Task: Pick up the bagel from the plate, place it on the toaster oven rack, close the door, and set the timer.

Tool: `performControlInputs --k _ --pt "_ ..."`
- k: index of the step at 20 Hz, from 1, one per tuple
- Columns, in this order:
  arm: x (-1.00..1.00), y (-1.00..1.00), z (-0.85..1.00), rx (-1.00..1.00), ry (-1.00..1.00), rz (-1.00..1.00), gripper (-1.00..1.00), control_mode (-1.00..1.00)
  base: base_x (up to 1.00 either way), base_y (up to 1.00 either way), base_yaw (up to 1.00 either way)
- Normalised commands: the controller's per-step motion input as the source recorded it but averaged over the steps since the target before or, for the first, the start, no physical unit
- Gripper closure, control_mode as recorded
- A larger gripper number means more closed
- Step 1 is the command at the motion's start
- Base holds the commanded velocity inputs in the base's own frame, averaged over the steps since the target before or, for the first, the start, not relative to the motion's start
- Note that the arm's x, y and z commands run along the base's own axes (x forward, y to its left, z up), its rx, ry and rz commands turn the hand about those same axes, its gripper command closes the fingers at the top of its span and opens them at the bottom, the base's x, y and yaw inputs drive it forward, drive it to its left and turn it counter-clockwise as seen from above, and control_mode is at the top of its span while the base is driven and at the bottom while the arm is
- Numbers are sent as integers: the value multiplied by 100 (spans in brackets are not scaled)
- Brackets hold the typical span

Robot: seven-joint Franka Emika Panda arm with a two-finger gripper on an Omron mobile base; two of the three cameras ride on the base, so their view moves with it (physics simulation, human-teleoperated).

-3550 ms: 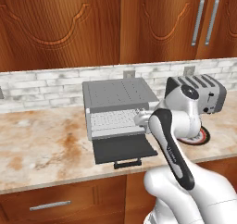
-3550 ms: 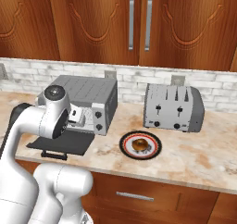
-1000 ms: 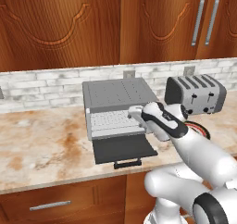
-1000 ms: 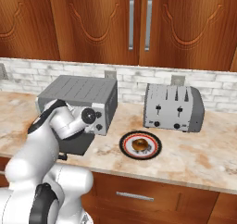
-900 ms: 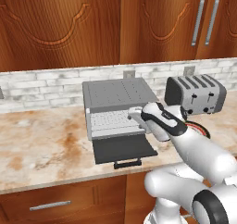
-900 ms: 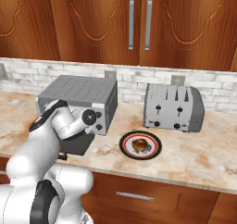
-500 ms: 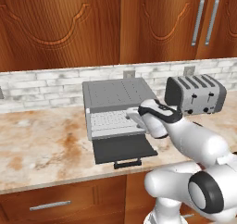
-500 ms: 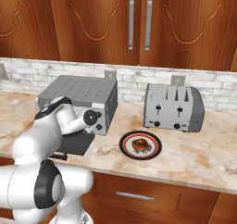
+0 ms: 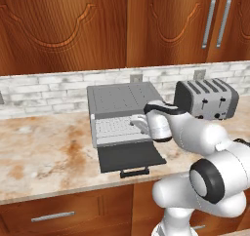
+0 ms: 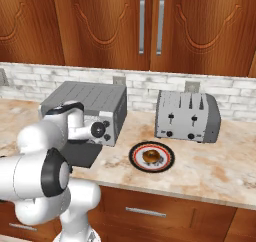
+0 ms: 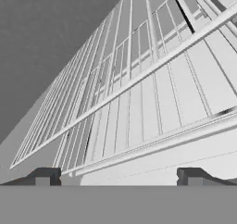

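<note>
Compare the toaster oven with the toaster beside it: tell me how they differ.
The toaster oven is a wide, low box with a front door folded down flat and knobs on its face; the toaster is narrower and taller, with slots on top and levers on its front. The toaster oven stands open, showing its wire rack; the toaster has no door. Both are grey and stand on the counter against the brick wall.

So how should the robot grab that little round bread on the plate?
Best from straight above. The bagel lies flat in the middle of the plate, so its sides are free but low. Open fingers could drop down either side of the ring and pinch across its outer edge. The toaster stands behind it, so a sideways reach looks harder.
</note>
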Motion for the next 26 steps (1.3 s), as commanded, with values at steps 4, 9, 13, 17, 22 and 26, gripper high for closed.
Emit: performControlInputs --k 4,9,13,17,22,26 --pt "31 0 -8 0 -2 0 -100 -100 0 0 0" --pt "36 0 -1 0 0 0 -100 -100 0 0 0" --pt "39 0 -1 0 2 0 -100 -100 0 0 0" --pt "31 0 -14 1 0 0 -100 -100 0 0 0" --pt "26 0 -23 3 0 0 100 -100 0 0 0" --pt "20 -3 -4 3 6 0 100 -100 0 0 0"
